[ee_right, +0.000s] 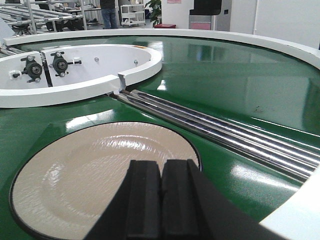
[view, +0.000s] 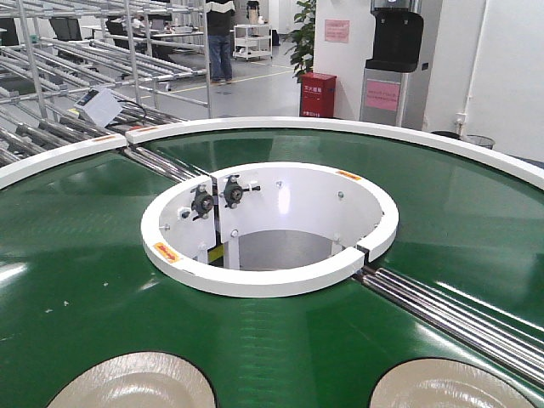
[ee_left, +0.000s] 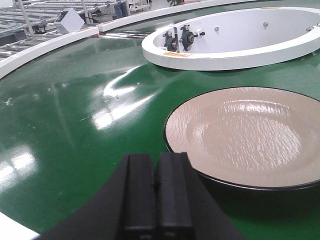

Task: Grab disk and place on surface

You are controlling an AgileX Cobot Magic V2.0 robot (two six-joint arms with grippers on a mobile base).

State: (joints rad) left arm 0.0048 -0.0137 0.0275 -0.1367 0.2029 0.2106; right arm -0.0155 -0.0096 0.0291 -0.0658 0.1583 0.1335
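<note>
Fingers of left gripper (ee_left: 157, 167) pressed together, empty, low over green belt (ee_left: 75, 125); tan disk (ee_left: 245, 135) lies just ahead-right of tips. Fingers of right gripper (ee_right: 161, 172) likewise closed, empty; second disk (ee_right: 90, 175) beneath and ahead-left, rollers (ee_right: 225, 130) to the right.

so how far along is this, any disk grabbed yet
Nothing looks done yet. The left disk and right disk lie flat on the green belt. In hand: the left pincer and right pincer sit shut and empty close to them. Left: open, grab a disk, lift it, set it on the steel surface, which is not in view.
</note>
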